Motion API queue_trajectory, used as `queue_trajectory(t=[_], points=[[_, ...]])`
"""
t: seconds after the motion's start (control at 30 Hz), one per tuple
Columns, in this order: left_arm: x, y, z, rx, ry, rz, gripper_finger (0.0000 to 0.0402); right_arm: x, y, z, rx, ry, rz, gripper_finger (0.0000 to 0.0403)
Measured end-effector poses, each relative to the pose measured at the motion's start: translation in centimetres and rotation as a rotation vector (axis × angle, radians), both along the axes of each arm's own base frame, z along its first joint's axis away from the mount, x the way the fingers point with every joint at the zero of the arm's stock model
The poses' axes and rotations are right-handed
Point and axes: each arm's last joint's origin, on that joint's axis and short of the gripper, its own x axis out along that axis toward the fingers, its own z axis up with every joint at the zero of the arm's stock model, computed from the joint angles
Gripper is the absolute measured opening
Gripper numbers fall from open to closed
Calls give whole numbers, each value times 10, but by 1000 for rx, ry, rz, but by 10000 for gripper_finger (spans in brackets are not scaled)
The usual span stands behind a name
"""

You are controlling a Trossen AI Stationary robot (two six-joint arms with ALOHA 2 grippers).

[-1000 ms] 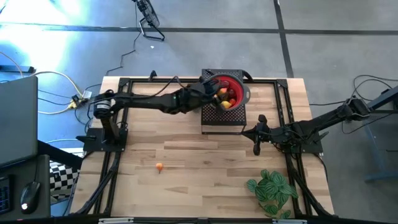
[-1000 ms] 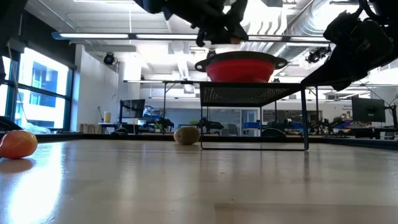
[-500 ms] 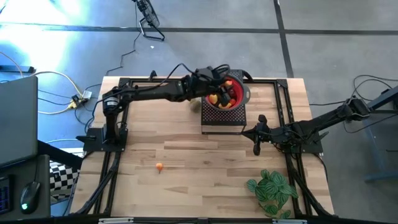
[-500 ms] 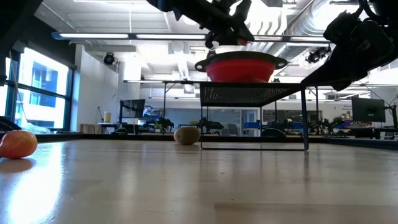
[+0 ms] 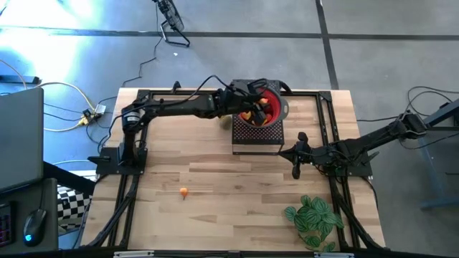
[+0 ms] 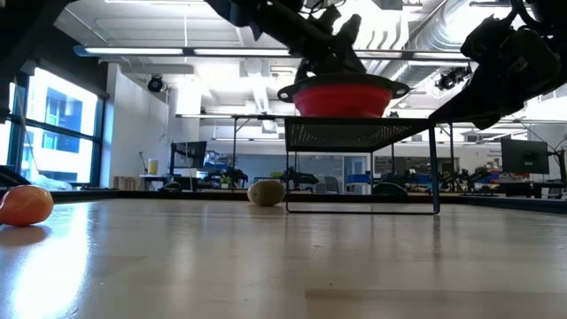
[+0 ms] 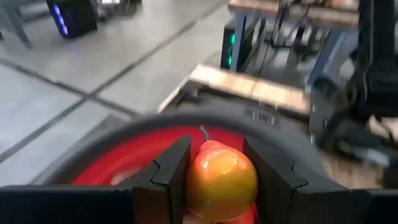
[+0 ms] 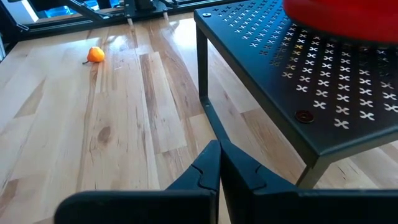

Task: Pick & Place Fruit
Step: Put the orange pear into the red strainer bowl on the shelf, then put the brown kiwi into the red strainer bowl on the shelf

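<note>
Seen from above, the left arm covers part of the red bowl (image 5: 267, 109), so the pile of small fruit (image 5: 259, 115) inside it shows only as a few yellow, orange and dark red patches. From table height the bowl's rim hides its contents entirely. The left gripper (image 7: 216, 171) hangs just over the bowl, its two dark fingers pinching a smooth, glossy yellow-orange fruit (image 7: 222, 178) between them; the fruit's lower edge is cut off in the wrist view. The bowl stands on a black metal stand (image 8: 311, 93) with a flat top punched with small cross-shaped holes and thin straight legs, at about 12 o'clock on the pale wooden table (image 5: 215, 172).

A brownish-green fruit (image 6: 266, 192) lies on the table beside the stand, toward 9 o'clock, mostly hidden under the arm from above. A small orange fruit (image 5: 184, 191) sits alone toward 7 o'clock. The right gripper (image 8: 219, 163) waits low near 3 o'clock, fingers pressed together. A green leafy plant (image 5: 314, 218) lies at 5 o'clock.
</note>
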Motion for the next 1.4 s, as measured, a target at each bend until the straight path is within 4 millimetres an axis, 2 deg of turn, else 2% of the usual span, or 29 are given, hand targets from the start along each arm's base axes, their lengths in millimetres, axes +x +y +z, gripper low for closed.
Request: queue_trajectory(t=[0.23, 0.5, 0.9, 1.0, 1.27, 1.4], points=[[15, 4, -20, 18, -11, -8, 134, 0, 0, 0, 0, 0, 0, 2], [18, 5, -27, 26, -3, 5, 134, 0, 0, 0, 0, 1, 0, 2], [17, 6, -26, 31, 0, 29, 135, 0, 0, 0, 0, 0, 0, 2], [18, 6, -26, 32, -6, 30, 149, 0, 0, 0, 0, 0, 0, 2], [18, 6, -23, 40, -35, 33, 220, 0, 0, 0, 0, 0, 0, 2], [18, 6, -23, 39, -30, 33, 235, 0, 0, 0, 3, 0, -1, 2]])
